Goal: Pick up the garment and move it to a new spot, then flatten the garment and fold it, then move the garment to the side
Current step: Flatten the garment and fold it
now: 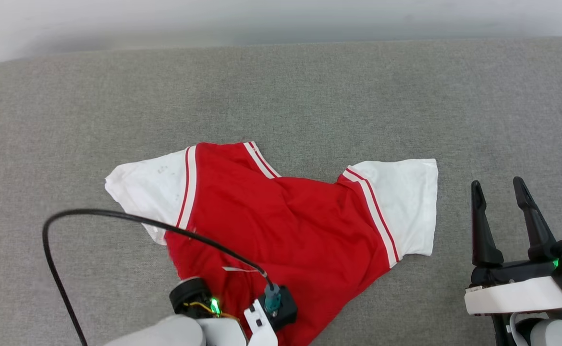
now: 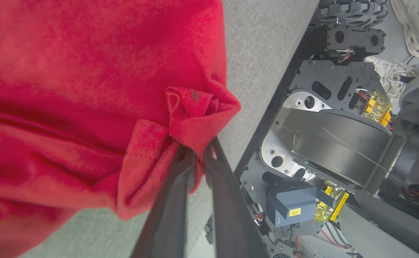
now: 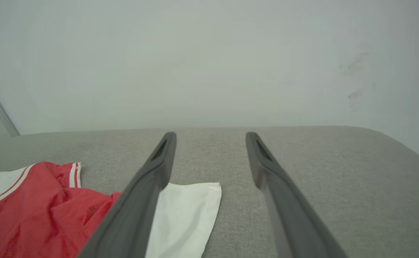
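The garment [image 1: 286, 221] lies spread and creased on the grey padded surface, red side up, with white panels and red-and-white striped trim at its left and right ends. Its lettering is hidden. In the left wrist view my left gripper [image 2: 198, 150] is shut on a bunched fold of the garment's red cloth [image 2: 195, 114] at its near edge, close to the surface's front rim. In the head view only that arm's wrist [image 1: 233, 312] shows, above the garment's near corner. My right gripper [image 1: 497, 185] stands open to the right of the white panel [image 3: 184, 215], holding nothing and touching no cloth.
The grey padded surface [image 1: 310, 96] stretches wide behind and beside the garment, up to a pale wall [image 3: 209, 53]. A black cable [image 1: 117, 216] loops from my left wrist over the cloth. Past the front rim [image 2: 277, 96] are the robot's base and a shoe [image 2: 417, 28].
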